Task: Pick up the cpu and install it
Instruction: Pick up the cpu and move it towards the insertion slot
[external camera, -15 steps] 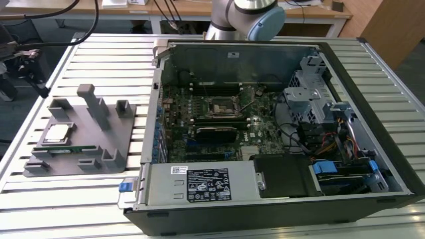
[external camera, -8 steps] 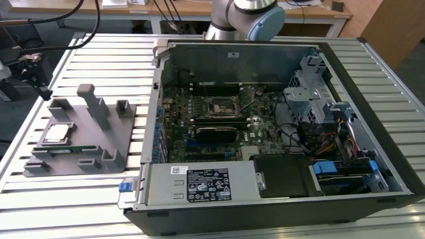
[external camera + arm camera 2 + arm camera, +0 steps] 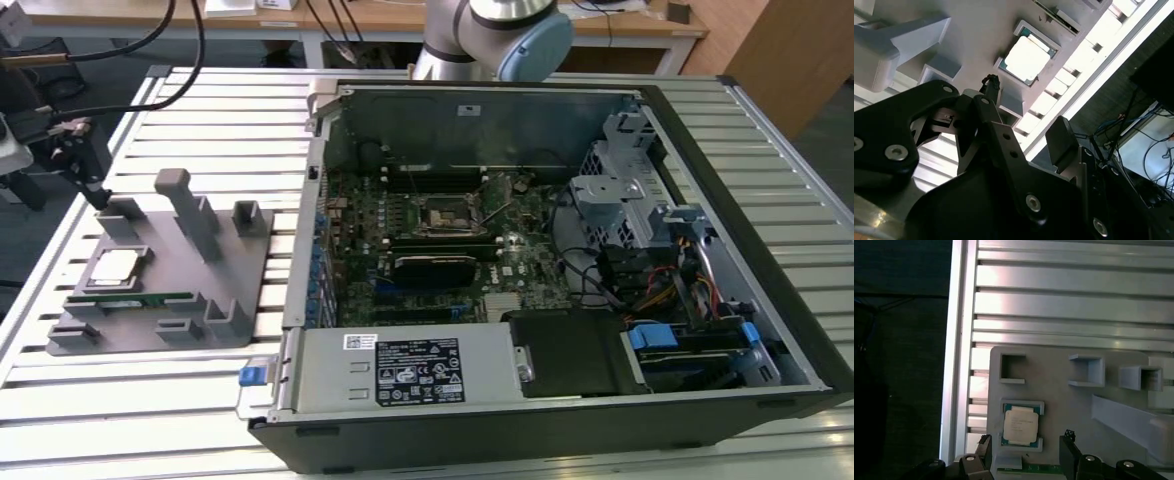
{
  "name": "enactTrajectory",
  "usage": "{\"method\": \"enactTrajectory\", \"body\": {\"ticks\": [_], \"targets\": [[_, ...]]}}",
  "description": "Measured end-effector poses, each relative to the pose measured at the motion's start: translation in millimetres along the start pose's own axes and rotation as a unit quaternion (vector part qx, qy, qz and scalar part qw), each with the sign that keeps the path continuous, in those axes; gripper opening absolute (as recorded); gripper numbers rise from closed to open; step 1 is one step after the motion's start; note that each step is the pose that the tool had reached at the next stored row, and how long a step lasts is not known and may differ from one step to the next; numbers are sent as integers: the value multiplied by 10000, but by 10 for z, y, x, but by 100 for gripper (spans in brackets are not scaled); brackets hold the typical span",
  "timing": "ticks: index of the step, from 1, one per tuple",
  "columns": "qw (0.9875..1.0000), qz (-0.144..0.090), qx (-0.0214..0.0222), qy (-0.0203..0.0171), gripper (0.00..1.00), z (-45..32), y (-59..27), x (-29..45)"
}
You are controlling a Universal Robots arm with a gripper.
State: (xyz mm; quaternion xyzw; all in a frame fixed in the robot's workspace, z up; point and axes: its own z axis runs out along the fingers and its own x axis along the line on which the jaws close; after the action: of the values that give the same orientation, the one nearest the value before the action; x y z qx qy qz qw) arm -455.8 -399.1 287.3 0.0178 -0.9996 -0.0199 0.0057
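Note:
The cpu, a small square chip with a silvery top, lies in its pocket on the grey plastic fixture at the exterior view's left. In both wrist views the cpu sits beyond my gripper. The gripper is open, with one black finger on each side, and it holds nothing. In the exterior view the gripper hangs above the fixture's far left end. The black motherboard socket sits inside the open computer case.
A green memory stick lies on the fixture just in front of the cpu. Grey posts rise from the fixture. The open computer case takes up the middle and right of the slatted aluminium table. Cables hang at the left.

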Motion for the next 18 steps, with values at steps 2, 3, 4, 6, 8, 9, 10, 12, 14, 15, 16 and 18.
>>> {"method": "enactTrajectory", "body": {"ticks": [2, 3, 4, 6, 8, 9, 10, 12, 14, 15, 16, 18], "targets": [[10000, -2, 0, 1, 64, 33, -3, 0], [10000, -5, 0, 1, 64, 50, -7, -1], [10000, -14, 0, 0, 64, 68, -14, -1], [10000, -58, 1, 6, 64, 96, -26, 0], [10000, -75, 1, 9, 64, 130, -56, 1], [10000, -75, 1, 8, 64, 149, -65, 1], [10000, -75, 0, 8, 64, 167, -73, 2], [10000, -75, 1, 8, 64, 202, -83, 2], [10000, -75, 1, 8, 64, 235, -90, 2], [10000, -75, 1, 8, 64, 250, -92, 2], [10000, -75, 3, 8, 64, 259, -93, 2], [10000, -76, 11, 10, 64, 267, -96, 2]]}}
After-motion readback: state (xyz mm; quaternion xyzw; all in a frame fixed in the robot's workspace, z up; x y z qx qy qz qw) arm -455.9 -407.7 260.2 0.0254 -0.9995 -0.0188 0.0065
